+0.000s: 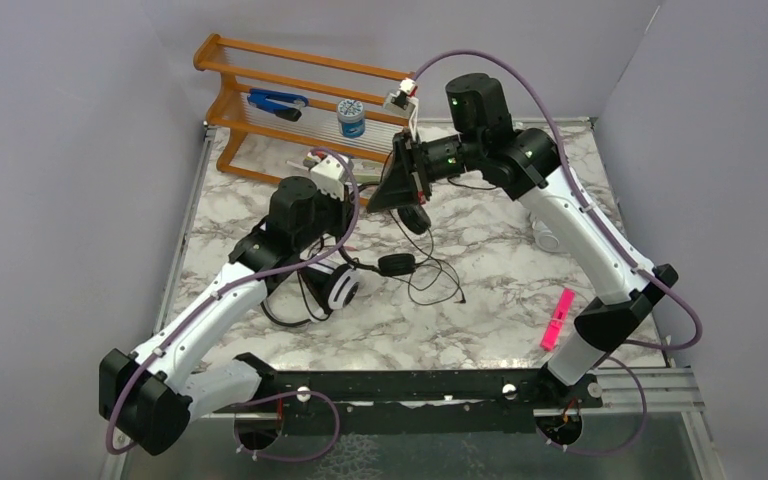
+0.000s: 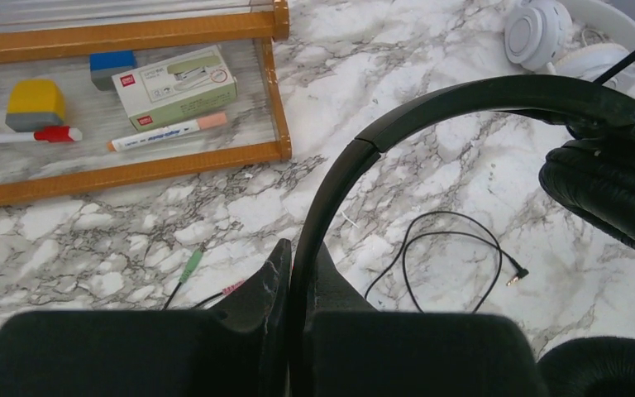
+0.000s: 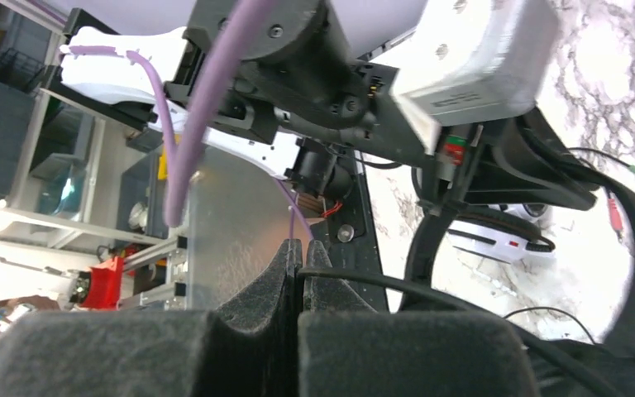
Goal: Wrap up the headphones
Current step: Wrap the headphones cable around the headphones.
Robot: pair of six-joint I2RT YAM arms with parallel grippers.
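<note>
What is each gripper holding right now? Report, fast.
Left gripper: shut on the black headphones, gripping the headband.
Right gripper: shut on a thin black cord.

the black headphones (image 2: 463,93) are held raised by the band, the cord (image 3: 364,279) trailing to the desk (image 1: 480,320); the white-and-black pair (image 1: 343,290) and all-white pair (image 2: 537,33) are laid there, well apart.
</note>
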